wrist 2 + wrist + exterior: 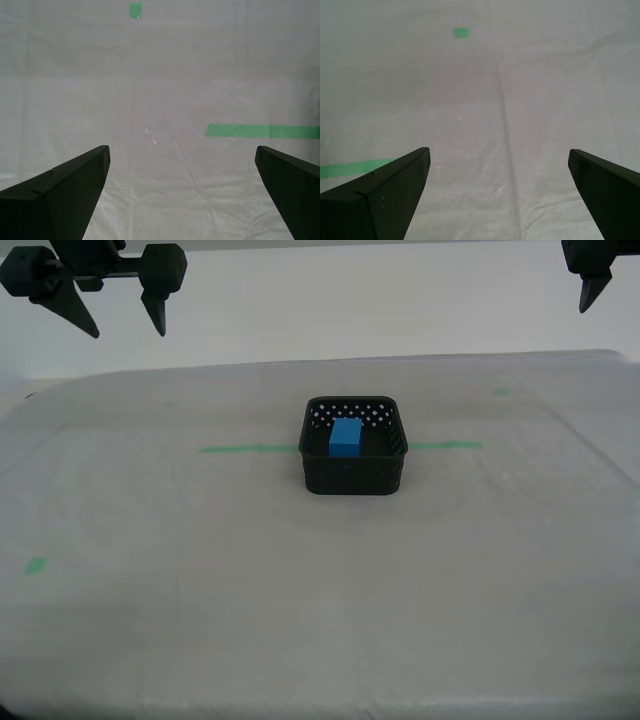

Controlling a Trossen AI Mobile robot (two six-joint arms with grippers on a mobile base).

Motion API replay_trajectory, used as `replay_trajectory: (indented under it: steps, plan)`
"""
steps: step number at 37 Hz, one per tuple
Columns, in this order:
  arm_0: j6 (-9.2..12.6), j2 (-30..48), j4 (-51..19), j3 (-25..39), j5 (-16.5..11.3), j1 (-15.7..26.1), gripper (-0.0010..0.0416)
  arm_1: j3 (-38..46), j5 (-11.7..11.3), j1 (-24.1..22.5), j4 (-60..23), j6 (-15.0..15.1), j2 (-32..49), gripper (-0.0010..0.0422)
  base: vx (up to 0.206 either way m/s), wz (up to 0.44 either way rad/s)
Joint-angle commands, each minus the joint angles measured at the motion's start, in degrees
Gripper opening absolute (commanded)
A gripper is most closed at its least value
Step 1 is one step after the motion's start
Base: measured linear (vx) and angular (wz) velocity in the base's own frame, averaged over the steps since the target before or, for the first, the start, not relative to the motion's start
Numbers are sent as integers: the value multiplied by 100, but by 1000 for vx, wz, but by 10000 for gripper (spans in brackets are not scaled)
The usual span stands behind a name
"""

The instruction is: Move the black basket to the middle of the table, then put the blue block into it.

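blue block (346, 436) sits in basket (353, 446) mid table (200, 620), on green tape line (247, 449); my first hand (499, 170) & second hand (181, 167) both spread, empty.

The table (150, 640) carries the black basket (355, 475) and green tape line (245, 449).

My second gripper (180, 170) hangs above the table (165, 90) with its two dark fingers (60, 195) spread wide — nothing between them but bare cover. The whitish-grey cloth is wrinkled, with a faint crease running out ahead between the fingertips. A strip of green tape line (262, 131) lies on the cloth a little beyond one fingertip, not touching it. Well ahead of the gripper sits a small green tape mark (135, 9) — far from both fingers.
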Motion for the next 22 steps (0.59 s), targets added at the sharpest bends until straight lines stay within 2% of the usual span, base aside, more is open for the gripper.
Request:
replay_trajectory:
  steps: [1, 22]
  plan:
    - [-7, 4, 4, 2, 9, 4, 387, 0, 4, -2, 0, 22, -7, 400, 0, 0]
    - [-7, 4, 2, 2, 9, 4, 387, 0, 4, 0, 0, 22, -7, 400, 0, 0]
